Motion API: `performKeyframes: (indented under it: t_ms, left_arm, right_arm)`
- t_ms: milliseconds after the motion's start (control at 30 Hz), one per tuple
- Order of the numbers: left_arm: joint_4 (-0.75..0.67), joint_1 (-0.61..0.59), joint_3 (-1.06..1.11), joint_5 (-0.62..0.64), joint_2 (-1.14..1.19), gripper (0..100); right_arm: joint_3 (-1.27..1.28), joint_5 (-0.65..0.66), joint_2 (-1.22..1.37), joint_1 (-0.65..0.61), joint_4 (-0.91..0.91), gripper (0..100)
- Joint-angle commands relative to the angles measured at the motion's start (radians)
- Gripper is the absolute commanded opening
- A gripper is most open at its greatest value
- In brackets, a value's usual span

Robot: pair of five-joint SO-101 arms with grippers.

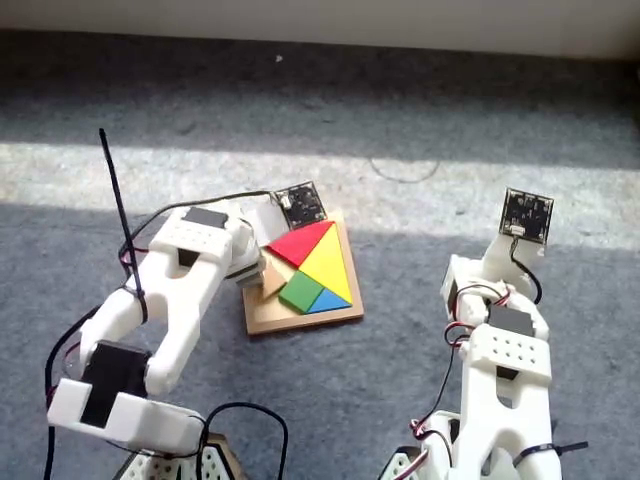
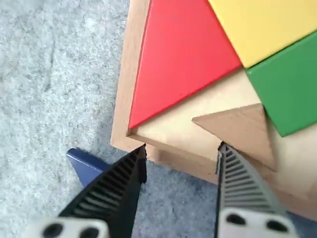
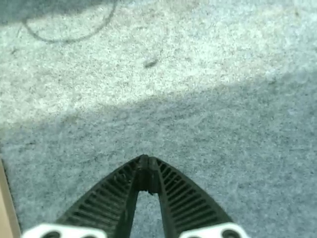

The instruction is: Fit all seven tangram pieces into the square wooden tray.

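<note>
High view: grey carpet [image 1: 400,150] all over. Left arm [image 1: 170,300] at lower left covers the left edge of the square wooden tray [image 1: 290,322] at centre; right arm [image 1: 500,370] at lower right, well apart. Tray holds a yellow triangle [image 1: 328,265], red triangle [image 1: 300,243], green square [image 1: 300,292] and light blue piece [image 1: 330,301]. Left wrist view adds: left gripper [image 2: 182,148] spread over the tray rim, a wooden triangle [image 2: 242,131] inside, and a dark blue piece [image 2: 84,163] on the carpet just outside the corner. Right gripper [image 3: 144,159] pressed together over carpet.

Left arm [image 1: 185,290] bent forward, left claw [image 2: 182,148] gaping, right claw [image 3: 144,161] pinched together
</note>
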Motion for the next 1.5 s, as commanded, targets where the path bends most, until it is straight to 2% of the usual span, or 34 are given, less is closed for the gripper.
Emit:
performKeyframes:
  t_ms: [0,133,333,500,800,1200,1367,1467]
  left_arm:
    - [-0.032,0.018,-0.065,0.069,-0.002,24]
    - [-0.032,0.038,-0.061,0.071,0.001,24]
    - [-0.032,0.045,-0.065,0.153,0.001,24]
    - [-0.031,0.047,-0.061,0.155,-0.007,24]
    - [0.068,0.044,-0.068,0.149,-0.01,24]
    - [0.084,0.045,-0.062,0.155,-0.008,24]
    - [0.081,0.062,-0.068,0.249,-0.008,24]
    - [0.066,0.077,-0.067,0.258,-0.008,24]
  right_arm:
    - [-0.008,0.011,-0.03,-0.008,-0.022,1.0]
    - [-0.008,0.011,-0.03,-0.008,-0.022,1.0]
    - [-0.008,0.011,-0.03,-0.008,-0.022,1.0]
    - [-0.008,0.011,-0.03,-0.008,-0.022,1.0]
    - [-0.008,0.011,-0.03,-0.007,-0.022,1.0]
    - [-0.008,0.011,-0.03,-0.007,-0.022,1.0]
    - [-0.008,0.011,-0.03,-0.007,-0.022,1.0]
    - [-0.008,0.011,-0.03,-0.007,-0.022,1.0]
